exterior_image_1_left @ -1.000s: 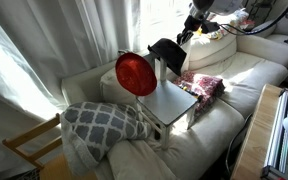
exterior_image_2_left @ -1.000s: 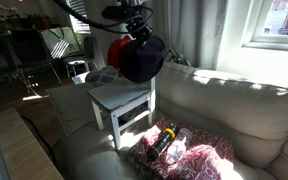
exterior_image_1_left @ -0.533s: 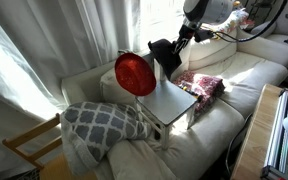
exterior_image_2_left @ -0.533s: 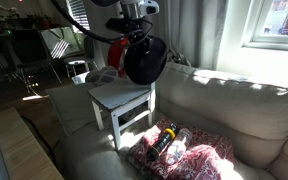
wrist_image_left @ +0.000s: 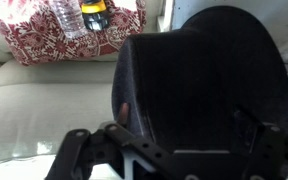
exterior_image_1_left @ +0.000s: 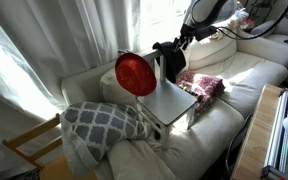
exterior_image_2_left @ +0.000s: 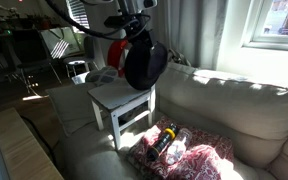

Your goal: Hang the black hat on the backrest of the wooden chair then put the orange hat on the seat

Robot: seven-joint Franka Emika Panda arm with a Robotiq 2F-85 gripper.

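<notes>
The black hat (exterior_image_1_left: 167,58) hangs over the top of the backrest (exterior_image_1_left: 157,72) of the small pale wooden chair, which stands on the sofa; in the other exterior view the black hat (exterior_image_2_left: 144,62) covers that rail. My gripper (exterior_image_1_left: 182,40) sits just above and behind it. In the wrist view the black hat (wrist_image_left: 204,70) fills the middle and right of the frame and my gripper (wrist_image_left: 179,128) stands open, its fingers (wrist_image_left: 89,150) spread wide on either side of the crown. The orange hat (exterior_image_1_left: 136,74) hangs on the other end of the backrest. The seat (exterior_image_1_left: 170,102) is bare.
A pink patterned cloth bundle (exterior_image_1_left: 202,85) with a bottle (wrist_image_left: 69,12) on it lies on the sofa next to the chair. A grey-and-white cushion (exterior_image_1_left: 104,122) lies in front. A yellowish chair frame (exterior_image_1_left: 29,145) stands by the sofa's end, and a wooden tabletop (exterior_image_1_left: 259,130) borders the sofa.
The jaws have gone from shut on the black hat to wide open. The hat was already at the backrest and now hangs there.
</notes>
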